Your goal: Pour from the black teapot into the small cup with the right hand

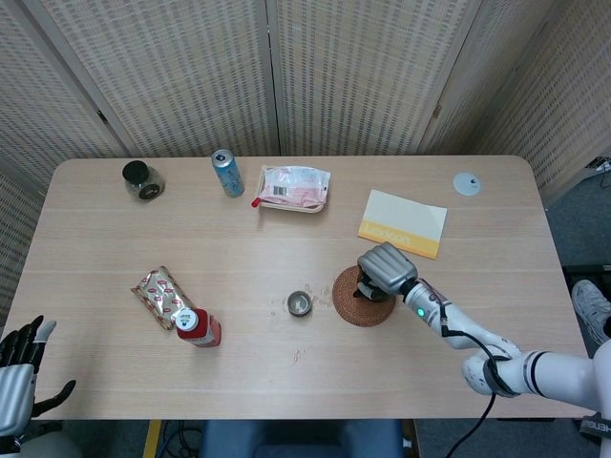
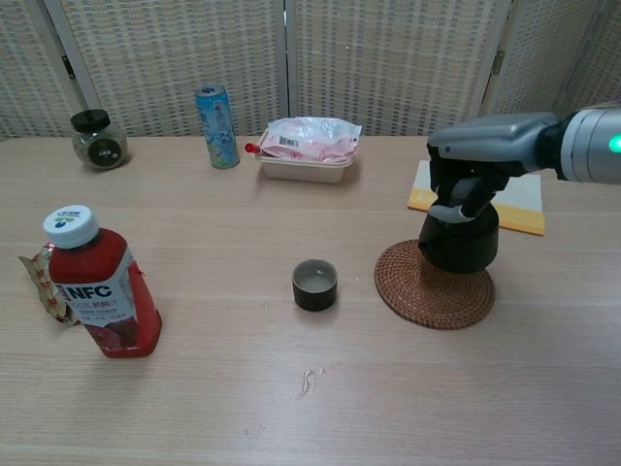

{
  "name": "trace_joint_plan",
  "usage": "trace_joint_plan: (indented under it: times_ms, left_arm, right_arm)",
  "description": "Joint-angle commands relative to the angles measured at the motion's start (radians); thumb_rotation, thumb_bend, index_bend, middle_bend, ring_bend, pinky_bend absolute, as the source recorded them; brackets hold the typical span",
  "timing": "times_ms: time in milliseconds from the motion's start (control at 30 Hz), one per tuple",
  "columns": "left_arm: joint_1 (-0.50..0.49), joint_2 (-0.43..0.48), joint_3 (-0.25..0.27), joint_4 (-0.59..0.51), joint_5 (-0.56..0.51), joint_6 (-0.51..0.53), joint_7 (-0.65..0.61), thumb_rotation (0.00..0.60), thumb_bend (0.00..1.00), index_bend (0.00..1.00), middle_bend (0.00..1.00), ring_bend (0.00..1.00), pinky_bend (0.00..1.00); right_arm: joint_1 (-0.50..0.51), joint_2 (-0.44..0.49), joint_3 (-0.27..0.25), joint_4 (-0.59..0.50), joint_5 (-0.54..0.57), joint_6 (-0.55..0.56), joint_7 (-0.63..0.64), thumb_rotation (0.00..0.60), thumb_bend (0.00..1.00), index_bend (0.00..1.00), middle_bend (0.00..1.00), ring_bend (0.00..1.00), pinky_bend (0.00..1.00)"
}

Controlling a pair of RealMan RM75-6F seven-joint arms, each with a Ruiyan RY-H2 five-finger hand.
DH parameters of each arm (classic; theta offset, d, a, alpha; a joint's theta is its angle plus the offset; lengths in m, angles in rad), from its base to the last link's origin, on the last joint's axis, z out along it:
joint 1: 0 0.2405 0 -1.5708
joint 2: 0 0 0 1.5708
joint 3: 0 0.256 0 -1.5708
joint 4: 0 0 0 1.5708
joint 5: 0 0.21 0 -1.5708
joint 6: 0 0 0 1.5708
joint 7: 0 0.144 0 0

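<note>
My head view looks steeply down from high above the near edge, taking in the whole table [image 1: 115, 372] and the folding screen [image 1: 277, 76] behind it. My chest view sits low and close, facing across the tabletop toward that screen. Both share the small cup [image 1: 300, 303], woven coaster [image 1: 347, 307], blue can [image 1: 227, 173] and red bottle [image 1: 197, 327].

Matt black teapot [image 2: 459, 245] held over rough woven coaster [image 2: 434, 284], pale wood table [image 2: 194, 388].
</note>
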Motion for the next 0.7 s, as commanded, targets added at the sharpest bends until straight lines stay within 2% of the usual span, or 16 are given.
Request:
trace_joint_plan:
  times_ms: [33, 267, 433, 500, 600, 700]
  left_arm:
    - [0.002, 0.001, 0.001, 0.0, -0.003, 0.002, 0.001, 0.6, 0.21, 0.05, 0.0, 0.0, 0.0]
    - [0.004, 0.002, 0.002, -0.003, -0.007, 0.003, 0.002, 0.6, 0.21, 0.05, 0.0, 0.0, 0.0]
    - [0.002, 0.002, 0.002, -0.004, -0.007, 0.002, 0.004, 0.6, 0.21, 0.05, 0.0, 0.0, 0.0]
    - [0.001, 0.002, 0.003, -0.004, -0.008, 0.0, 0.005, 0.6, 0.21, 0.05, 0.0, 0.0, 0.0]
    - [0.0, 0.002, 0.002, -0.004, -0.011, -0.002, 0.006, 0.6, 0.21, 0.05, 0.0, 0.0, 0.0]
    - [0.0, 0.002, 0.003, -0.007, -0.011, -0.002, 0.01, 0.6, 0.21, 0.05, 0.0, 0.0, 0.0]
  right_arm:
    - [-0.015, -0.014, 0.002, 0.024, -0.02, -0.004, 0.013, 0.546, 0.41, 1.0, 1.0, 0.92, 0.56]
    - [-0.036, -0.048, 0.014, 0.065, -0.052, -0.016, 0.045, 0.546, 0.39, 1.0, 1.0, 0.92, 0.56]
    - [-0.046, -0.065, 0.024, 0.087, -0.064, -0.023, 0.062, 0.547, 0.32, 1.0, 1.0, 0.92, 0.56]
    - [-0.052, -0.072, 0.03, 0.097, -0.068, -0.029, 0.078, 0.547, 0.26, 1.0, 1.0, 0.92, 0.56]
    - [-0.057, -0.077, 0.036, 0.108, -0.079, -0.033, 0.092, 0.546, 0.07, 1.0, 1.0, 0.92, 0.56]
    - [-0.065, -0.082, 0.041, 0.116, -0.091, -0.034, 0.11, 0.545, 0.01, 1.0, 1.0, 0.92, 0.56]
